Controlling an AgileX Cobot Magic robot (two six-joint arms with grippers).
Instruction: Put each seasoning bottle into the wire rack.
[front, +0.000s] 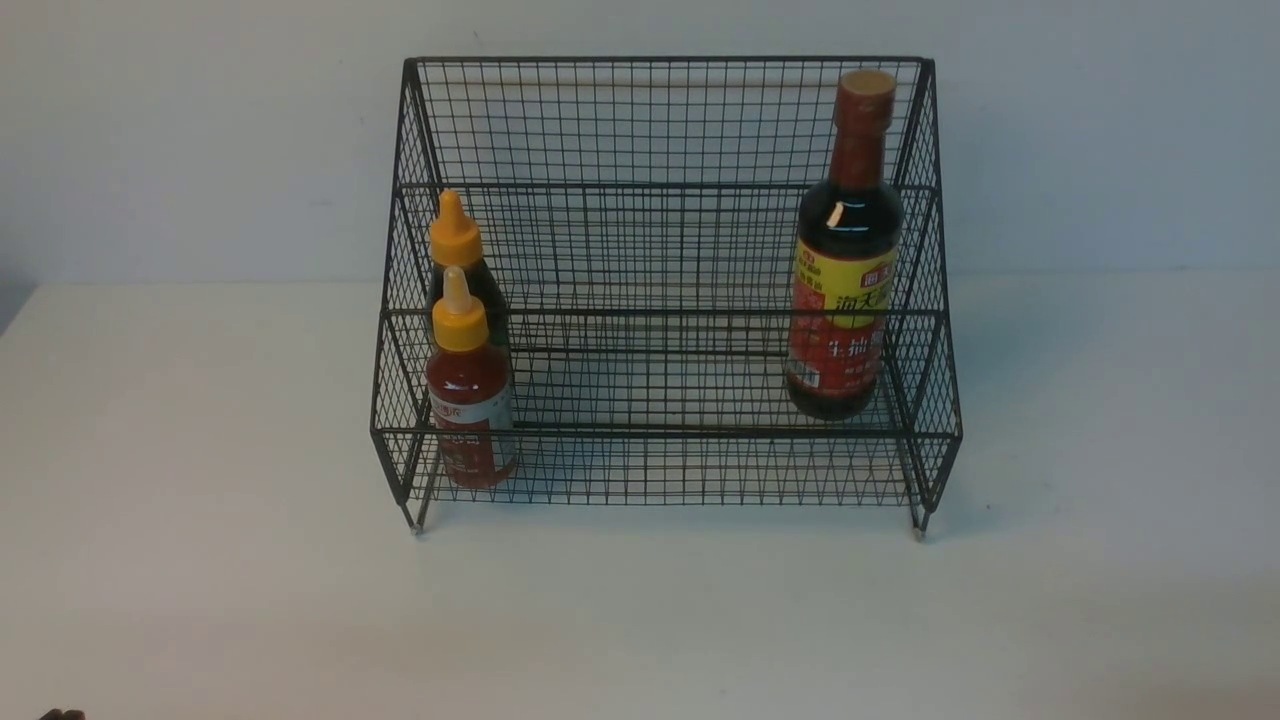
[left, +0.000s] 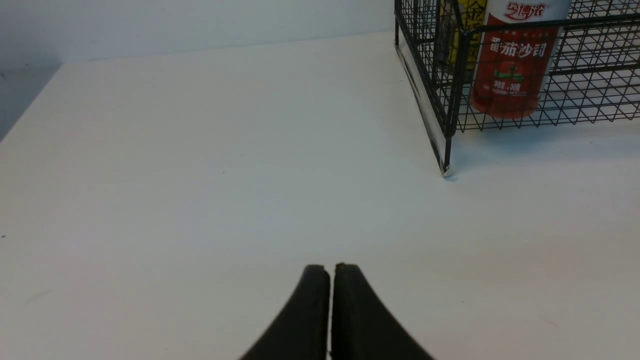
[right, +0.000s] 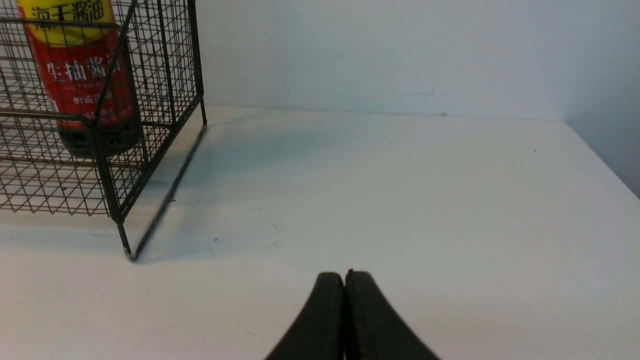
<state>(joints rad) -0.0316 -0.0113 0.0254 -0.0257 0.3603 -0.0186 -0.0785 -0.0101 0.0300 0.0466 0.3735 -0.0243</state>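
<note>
The black wire rack (front: 660, 250) stands on the white table at the back centre. The red squeeze bottle (front: 468, 395) stands upright in the lower tier at the rack's left end. The dark squeeze bottle (front: 458, 250) stands right behind it. The tall soy bottle (front: 845, 270) stands upright at the rack's right end. In the left wrist view my left gripper (left: 330, 266) is shut and empty above bare table, well short of the rack (left: 450, 115) and the red bottle (left: 515, 65). In the right wrist view my right gripper (right: 344, 273) is shut and empty, away from the rack (right: 107, 165) and soy bottle (right: 85, 85).
The white table (front: 640, 600) stretches in front of and beside the rack. A pale wall rises behind it. A table edge shows at far left in the left wrist view (left: 30, 110) and at far right in the right wrist view (right: 605, 160).
</note>
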